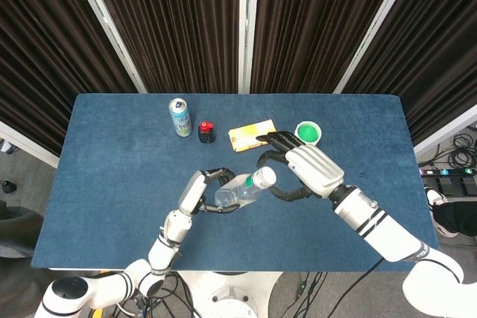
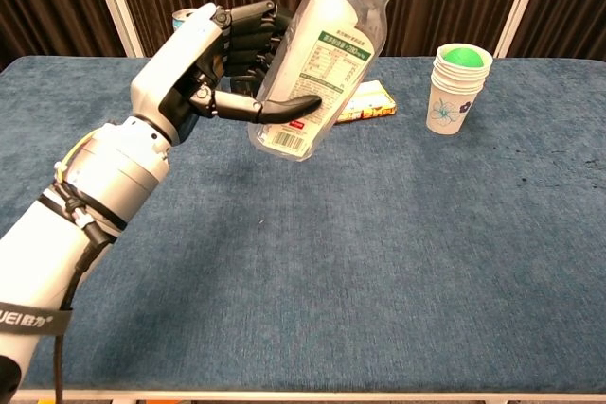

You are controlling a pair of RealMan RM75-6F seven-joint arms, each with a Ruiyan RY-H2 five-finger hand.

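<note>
1. Dark pleated curtains hang behind a blue tabletop (image 1: 112, 184), which carries a drink can (image 1: 179, 116), a small dark bottle with a red cap (image 1: 206, 132) and a yellow packet (image 1: 249, 136) along its far edge, with a stack of paper cups (image 2: 459, 87) further toward the far right corner
2. Left robot hand (image 2: 213, 68) has its fingers wrapped round the body of a clear plastic bottle (image 2: 327, 63), thumb across the label, and holds it lifted off the tabletop above the middle, tilted with the neck up and away from the near edge
3. Right robot hand (image 1: 305, 173) shows only in the head view; its fingers are spread and curved around the bottle's green-and-white cap (image 1: 263, 177), touching or very nearly so, and hold nothing that I can make out
4. Judged from this, the step in hand is getting the right robot hand seated on the cap while the left steadies the bottle
5. The next move seems to call for the fingers closing squarely on the cap, with a firm left grip so the bottle does not turn or slip
</note>
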